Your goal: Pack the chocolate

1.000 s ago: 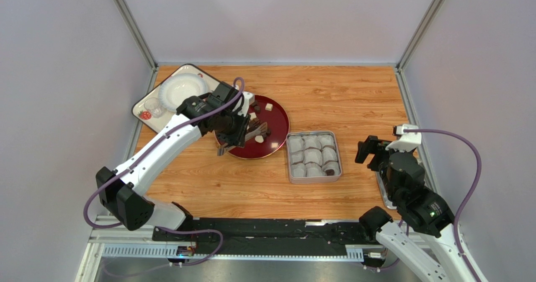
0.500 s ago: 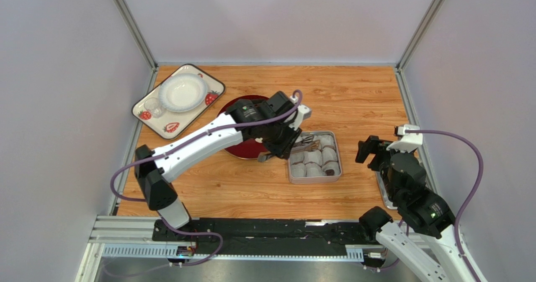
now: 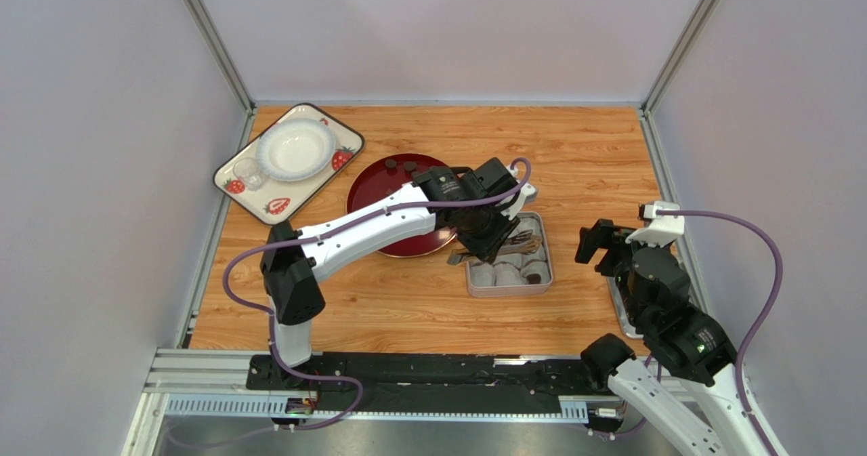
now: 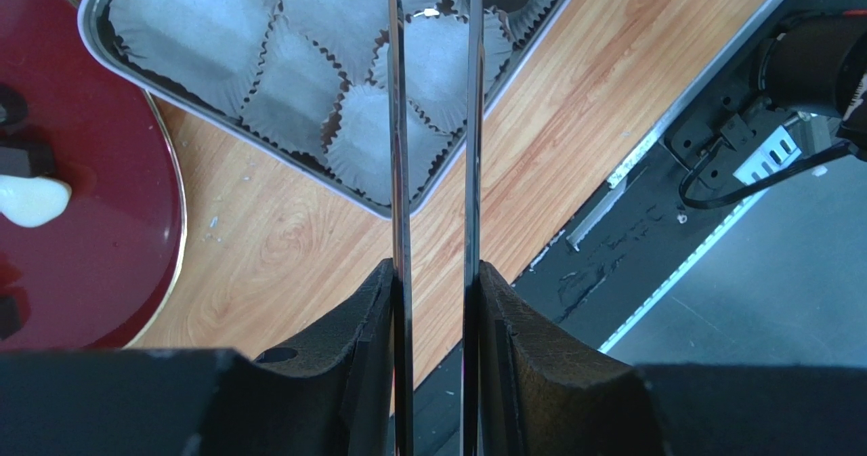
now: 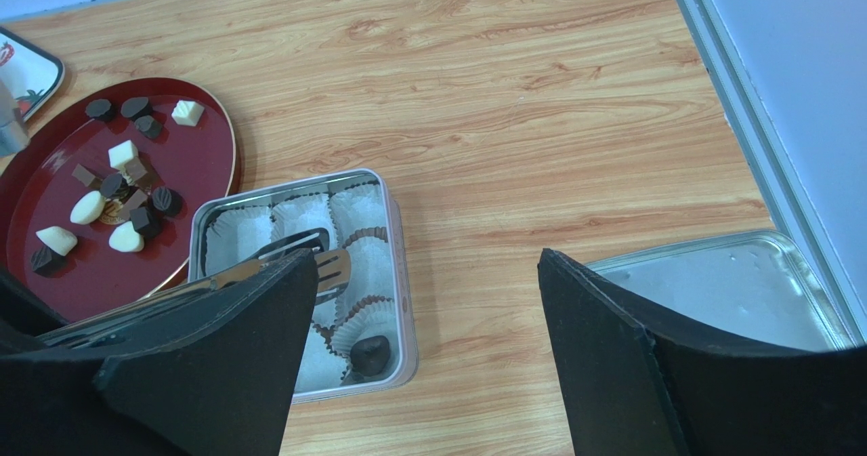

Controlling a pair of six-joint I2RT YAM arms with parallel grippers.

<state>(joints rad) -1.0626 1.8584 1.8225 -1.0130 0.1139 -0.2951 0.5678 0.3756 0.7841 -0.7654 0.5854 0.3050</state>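
Observation:
Several chocolate pieces [image 5: 122, 212], dark and cream, lie on the round red plate [image 5: 193, 171] [image 3: 371, 187]. One dark chocolate [image 5: 371, 352] sits in a paper cup at a near corner of the square grey tin [image 5: 399, 273] [image 3: 471, 273]. My left gripper [image 3: 486, 234] [image 4: 436, 273] is shut on metal tongs [image 4: 397, 121], whose slotted tips [image 5: 315, 263] hang over the tin's middle cups. Whether the tips carry a piece I cannot tell. My right gripper [image 5: 425, 263] [image 3: 595, 245] is open to the right of the tin, holding nothing.
A strawberry-print tray [image 3: 267, 204] with a white bowl [image 3: 295, 149] and a small glass [image 3: 249, 174] stands at the back left. A flat silver lid [image 5: 733, 283] lies under the right arm by the right wall. Grey walls enclose the table.
The left arm has swung right, carrying the tongs from over the red plate to over the tin. The right arm has not moved.

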